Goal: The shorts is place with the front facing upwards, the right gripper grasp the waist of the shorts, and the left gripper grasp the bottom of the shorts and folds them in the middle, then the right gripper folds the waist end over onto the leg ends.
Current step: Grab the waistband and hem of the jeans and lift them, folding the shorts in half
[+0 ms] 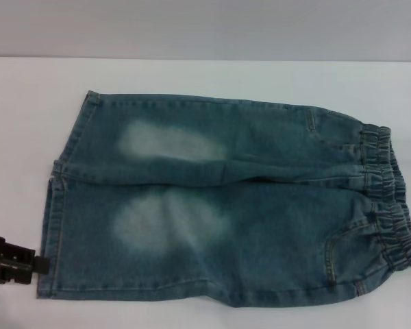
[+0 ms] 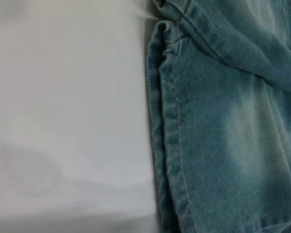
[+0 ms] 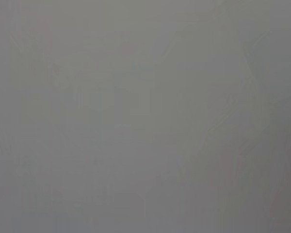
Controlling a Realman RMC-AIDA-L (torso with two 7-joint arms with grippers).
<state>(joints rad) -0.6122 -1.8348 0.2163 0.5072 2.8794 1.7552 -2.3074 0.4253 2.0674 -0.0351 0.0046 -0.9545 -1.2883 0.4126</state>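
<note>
The shorts (image 1: pixel 226 205) lie flat and front up on the white table (image 1: pixel 205 75), pale thigh patches showing. The gathered elastic waist (image 1: pixel 390 199) is at the right. The two hemmed leg ends (image 1: pixel 55 205) are at the left. My left gripper (image 1: pixel 17 264) shows as a dark shape at the lower left edge, right beside the near leg's hem. The left wrist view shows that stitched hem (image 2: pixel 167 145) up close against bare table (image 2: pixel 63 121). The right gripper is out of view; its wrist view shows only flat grey.
A grey wall (image 1: pixel 205 27) runs behind the table's far edge. White table surface surrounds the shorts on the far side and the left.
</note>
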